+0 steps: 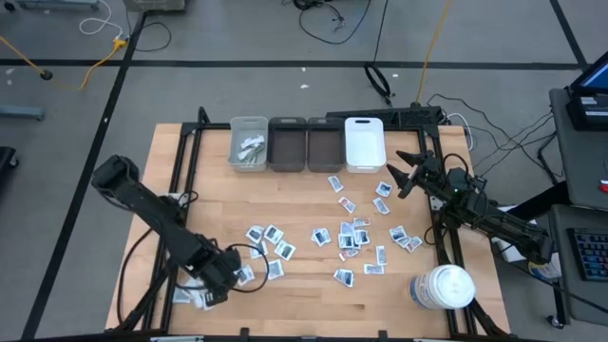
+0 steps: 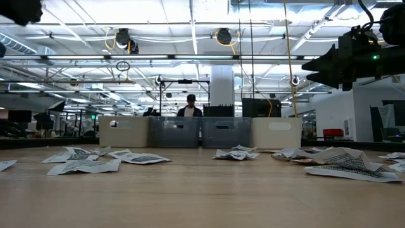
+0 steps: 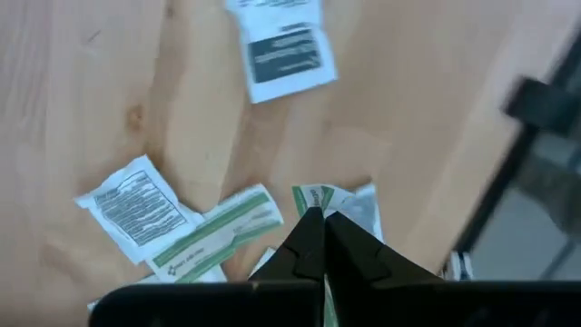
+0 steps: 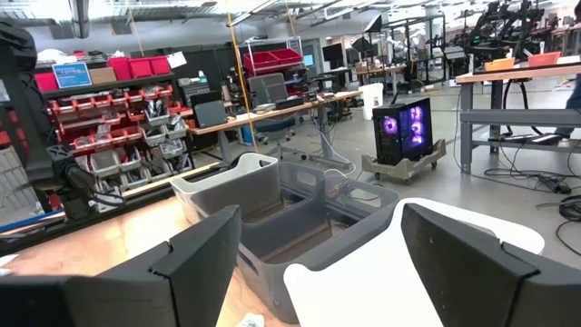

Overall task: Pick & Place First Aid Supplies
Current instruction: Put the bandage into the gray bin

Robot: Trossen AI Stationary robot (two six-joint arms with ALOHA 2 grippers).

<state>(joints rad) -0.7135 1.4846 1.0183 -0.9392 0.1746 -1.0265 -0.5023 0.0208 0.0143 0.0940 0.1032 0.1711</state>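
Observation:
Small white sachets with dark print lie scattered over the middle of the table (image 1: 351,233) and near its left side (image 1: 268,239); in the low view they lie crumpled on the wood (image 2: 82,166). My left gripper (image 1: 217,282) is low over the near-left cluster, shut on a pale green-printed wrapped strip (image 3: 313,195). Another strip (image 3: 218,232) and a sachet (image 3: 136,207) lie below it. My right gripper (image 1: 404,173) hangs open above the table's far right, next to the white bin (image 1: 364,144), holding nothing. My left gripper (image 3: 320,222) pinches the end of the green-printed strip (image 3: 309,193) between its two fingertips, coming from above and pointing down. A sliver of the strip shows between the fingers. The strip's end is clear of the table, above other sachets.
Four bins stand in a row at the far edge: a pale one (image 1: 249,144) with a few supplies inside, two dark grey (image 1: 306,144) and the white one. A large white lidded jar (image 1: 442,288) stands at the near right corner. A person stands beyond the bins (image 2: 190,107).

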